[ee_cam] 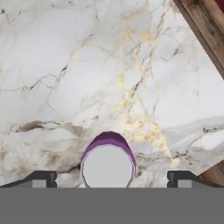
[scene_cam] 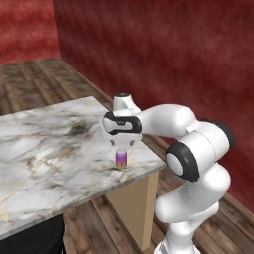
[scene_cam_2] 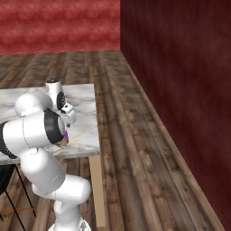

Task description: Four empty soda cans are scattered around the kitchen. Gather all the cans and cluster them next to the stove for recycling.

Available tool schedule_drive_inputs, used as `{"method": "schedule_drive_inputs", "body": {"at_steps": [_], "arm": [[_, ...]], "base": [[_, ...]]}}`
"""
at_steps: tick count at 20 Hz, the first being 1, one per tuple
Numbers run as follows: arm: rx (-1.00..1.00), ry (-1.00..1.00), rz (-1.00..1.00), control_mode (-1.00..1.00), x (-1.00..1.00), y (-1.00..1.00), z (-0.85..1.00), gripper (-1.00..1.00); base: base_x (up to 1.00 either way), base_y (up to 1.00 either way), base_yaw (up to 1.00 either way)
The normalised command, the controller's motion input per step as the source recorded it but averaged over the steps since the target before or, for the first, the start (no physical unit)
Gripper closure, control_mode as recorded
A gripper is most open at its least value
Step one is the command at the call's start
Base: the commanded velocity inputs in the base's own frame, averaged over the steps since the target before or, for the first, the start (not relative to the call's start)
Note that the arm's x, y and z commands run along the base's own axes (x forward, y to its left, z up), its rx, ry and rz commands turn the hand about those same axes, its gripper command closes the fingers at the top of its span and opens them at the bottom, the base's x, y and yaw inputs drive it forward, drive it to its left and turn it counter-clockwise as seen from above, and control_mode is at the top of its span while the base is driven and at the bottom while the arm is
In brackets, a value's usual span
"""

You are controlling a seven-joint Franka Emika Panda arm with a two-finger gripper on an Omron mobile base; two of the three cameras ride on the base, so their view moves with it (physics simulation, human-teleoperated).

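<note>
One soda can (scene_cam: 121, 158) is in sight: a small upright cylinder with a purple body and a flat silver top. In the hand view that top shows as a pale grey disc with a purple rim curving behind it (ee_cam: 107, 162). In the right base view a sliver of purple (scene_cam_2: 66, 136) peeks out from behind the robot's arm.

The can stands on the worktop (scene_cam: 44, 149), a white marble slab veined in grey and gold, close to the worktop's near right corner and a little in from both edges. A tan leg holds up the worktop below that corner, and dark wooden floorboards run beyond it to a deep red wall.

The fingers (ee_cam: 107, 180) hang directly above the can, pointing down at it. They stand wide apart: in the hand view one dark tip (ee_cam: 40, 179) sits well to the left of the can's top and the other (ee_cam: 183, 179) well to the right, with the can centred between them and bare marble showing on each side. Neither tip touches the can. In the left base view the white hand hovers just over the can's top with a small gap between them.

Counted: one can, one worktop, two finger tips.
</note>
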Motion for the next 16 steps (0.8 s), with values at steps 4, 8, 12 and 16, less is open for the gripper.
{"method": "schedule_drive_inputs", "body": {"at_steps": [4, 8, 12, 16], "arm": [[0.00, 0.05, 0.00, -1.00, -0.03, 0.00, -0.10, -1.00], [0.00, 0.05, -0.01, -1.00, -0.07, 0.01, -0.08, -1.00], [0.00, 0.02, -0.02, -1.00, -0.07, 0.02, -0.10, -1.00], [0.00, 0.00, -0.03, -1.00, -0.04, 0.03, -0.11, -1.00]], "base": [[0.00, 0.00, 0.00], [0.00, 0.00, 0.00], [0.00, 0.00, 0.00], [0.00, 0.00, 0.00]]}}
